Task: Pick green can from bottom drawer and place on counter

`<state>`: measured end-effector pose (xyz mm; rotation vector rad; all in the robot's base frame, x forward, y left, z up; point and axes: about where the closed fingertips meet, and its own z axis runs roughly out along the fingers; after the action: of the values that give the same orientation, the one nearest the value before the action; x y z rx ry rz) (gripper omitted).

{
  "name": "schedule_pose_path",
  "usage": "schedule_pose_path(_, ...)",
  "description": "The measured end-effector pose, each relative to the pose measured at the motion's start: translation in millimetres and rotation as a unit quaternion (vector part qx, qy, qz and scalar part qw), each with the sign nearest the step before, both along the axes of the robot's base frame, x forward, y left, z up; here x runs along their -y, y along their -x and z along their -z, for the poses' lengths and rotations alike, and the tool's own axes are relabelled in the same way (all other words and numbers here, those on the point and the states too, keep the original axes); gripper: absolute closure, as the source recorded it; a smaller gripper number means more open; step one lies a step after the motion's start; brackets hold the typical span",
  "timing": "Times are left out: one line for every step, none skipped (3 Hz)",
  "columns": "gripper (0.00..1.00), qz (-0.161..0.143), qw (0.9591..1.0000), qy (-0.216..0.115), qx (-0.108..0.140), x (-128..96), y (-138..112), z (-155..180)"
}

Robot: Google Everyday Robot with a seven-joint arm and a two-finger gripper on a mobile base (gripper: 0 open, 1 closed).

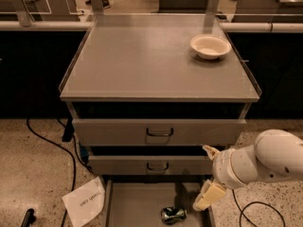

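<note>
Far left, a white paper sheet [84, 202] lies on the floor, right beside the pulled-out bottom drawer [135, 205]. On the drawer's grey bottom, toward the right, there's the green can [173, 214], lying on its side. Just right of the can, the gripper [203, 176] hangs over the drawer's right edge, jaws spread wide, holding nothing and not touching the can. Up top, the desk [142, 60] carries a white bowl [210, 46] near its right rear.
</note>
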<state>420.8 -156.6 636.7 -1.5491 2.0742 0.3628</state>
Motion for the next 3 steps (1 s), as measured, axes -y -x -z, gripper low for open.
schedule_pose_path(0.00,-0.005,0.9988,0.002,-0.048,-7,-5,44)
schedule_pose_path(0.00,0.007,0.9947,-0.012,-0.102,-11,-7,98)
schedule_pose_path(0.00,0.015,0.9893,-0.027,-0.143,-16,-5,140)
